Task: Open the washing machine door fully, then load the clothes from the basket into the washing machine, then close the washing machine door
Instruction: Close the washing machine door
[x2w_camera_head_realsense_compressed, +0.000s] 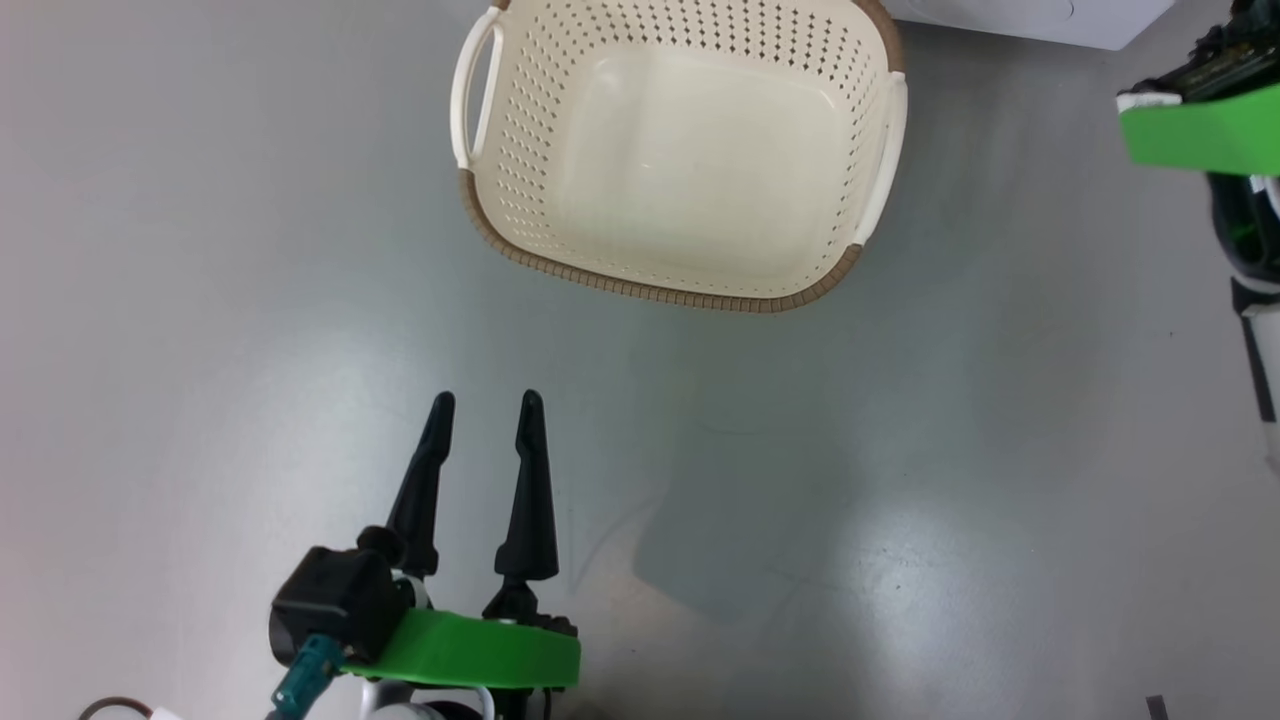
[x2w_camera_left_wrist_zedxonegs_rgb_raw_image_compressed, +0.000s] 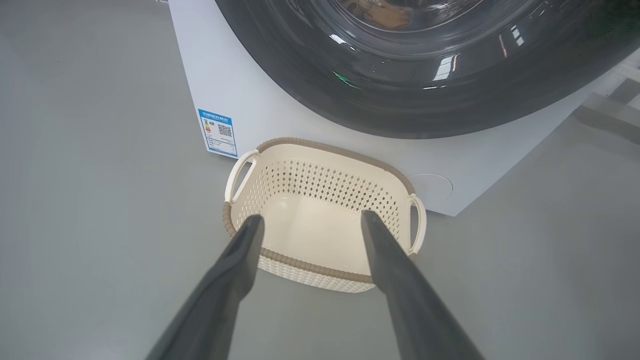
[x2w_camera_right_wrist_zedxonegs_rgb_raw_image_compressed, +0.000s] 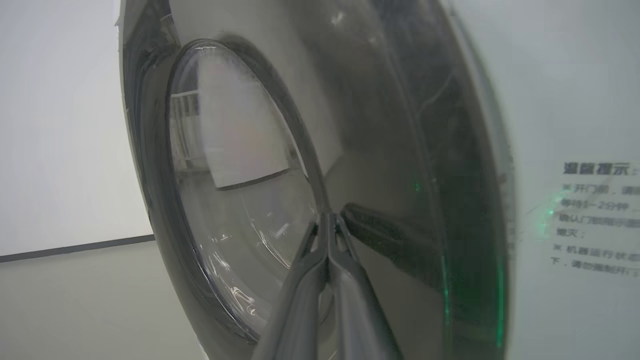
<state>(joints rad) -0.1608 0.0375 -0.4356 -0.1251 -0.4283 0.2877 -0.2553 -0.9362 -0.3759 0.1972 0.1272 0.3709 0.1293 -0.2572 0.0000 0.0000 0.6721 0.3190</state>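
The basket (x2w_camera_head_realsense_compressed: 690, 170) stands empty on the grey floor, right before the washing machine (x2w_camera_left_wrist_zedxonegs_rgb_raw_image_compressed: 240, 85). My left gripper (x2w_camera_head_realsense_compressed: 485, 400) is open and hovers short of the basket (x2w_camera_left_wrist_zedxonegs_rgb_raw_image_compressed: 320, 230), nothing between its fingers. The washing machine door (x2w_camera_left_wrist_zedxonegs_rgb_raw_image_compressed: 400, 85) lies flush against the white front. Behind its glass an orange and cream patch (x2w_camera_left_wrist_zedxonegs_rgb_raw_image_compressed: 385, 15) shows, cut off by the frame's top. My right gripper (x2w_camera_right_wrist_zedxonegs_rgb_raw_image_compressed: 327, 217) is shut and empty, its tips pressed on the door's glossy black rim (x2w_camera_right_wrist_zedxonegs_rgb_raw_image_compressed: 400, 150) beside the glass bowl (x2w_camera_right_wrist_zedxonegs_rgb_raw_image_compressed: 235, 200).
A blue label (x2w_camera_left_wrist_zedxonegs_rgb_raw_image_compressed: 218, 132) sits on the machine's lower corner, next to the basket's handle. Printed text (x2w_camera_right_wrist_zedxonegs_rgb_raw_image_compressed: 595, 220) marks the white front beside the door. My right arm's green wrist piece (x2w_camera_head_realsense_compressed: 1200, 130) hangs at the upper right of the head view.
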